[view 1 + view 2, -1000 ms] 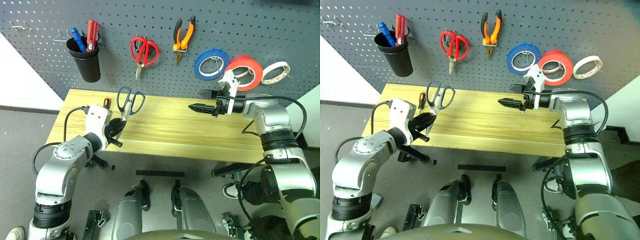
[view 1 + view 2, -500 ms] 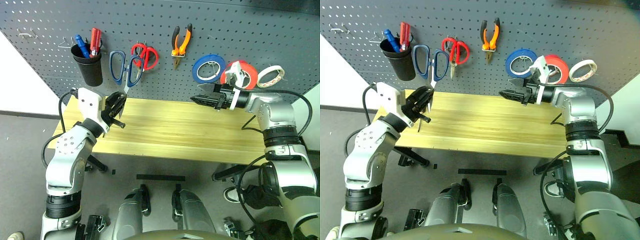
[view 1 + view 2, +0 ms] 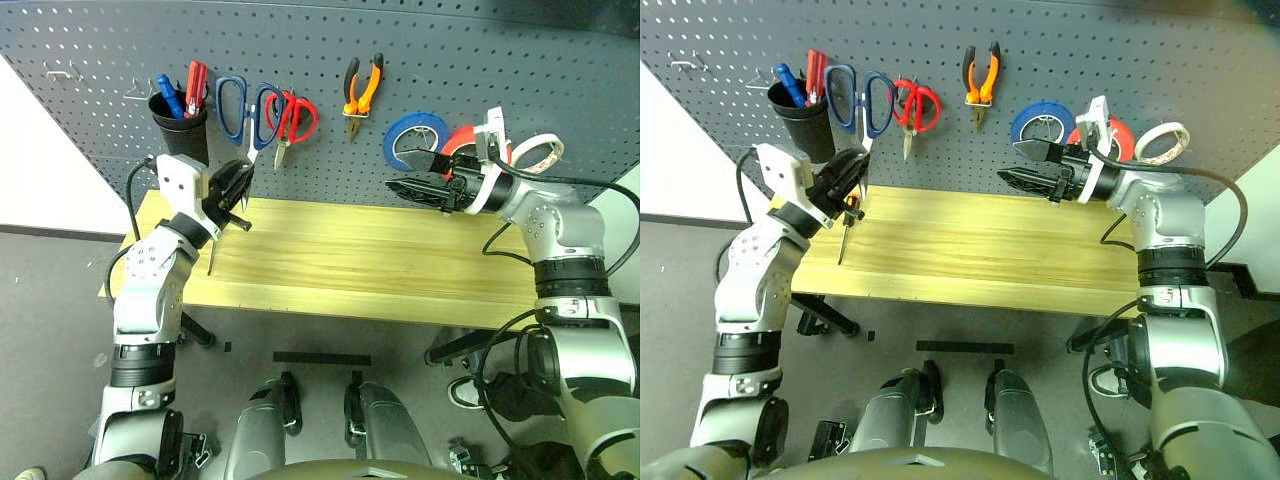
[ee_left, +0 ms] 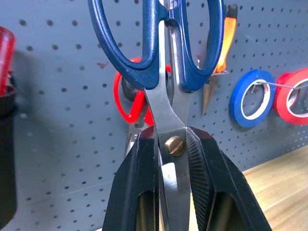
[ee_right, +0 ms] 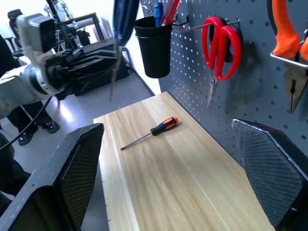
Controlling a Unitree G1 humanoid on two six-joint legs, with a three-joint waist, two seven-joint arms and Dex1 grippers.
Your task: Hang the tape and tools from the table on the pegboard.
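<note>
Your left hand [image 3: 235, 187] was pinching the blue-handled scissors [image 3: 248, 105] at the blades, just by the pivot, loops up against the pegboard [image 3: 420, 40], beside the red-handled scissors [image 3: 292, 117] and the black cup [image 3: 183, 125]. In the same head view your right hand [image 3: 412, 175] hung spread wide and empty above the table [image 3: 380, 265], near the blue tape roll [image 3: 417, 140] and the orange-red tape [image 3: 462, 140], both on the board already, as were the orange-and-black pliers [image 3: 362, 87]. A pale roll [image 3: 535, 150] hung at the far right.

In the left wrist view the fingers [image 4: 139, 192] were pressed onto the steel either side of the brass screw [image 4: 175, 146], with the loops high and close to the board. I'd judge the scissors stiff and fairly light, but smooth steel is slippery under the pads; holding at the pivot kept the blades shut and the loops free for a peg, which looked the right place to hold.

In the right wrist view the open fingers [image 5: 77, 166] framed the screwdriver [image 5: 150, 132], lying flat on the table near the board, not yet hung. It looks light and rigid and apt to roll; take it by the orange-and-black handle, not the thin shaft.
</note>
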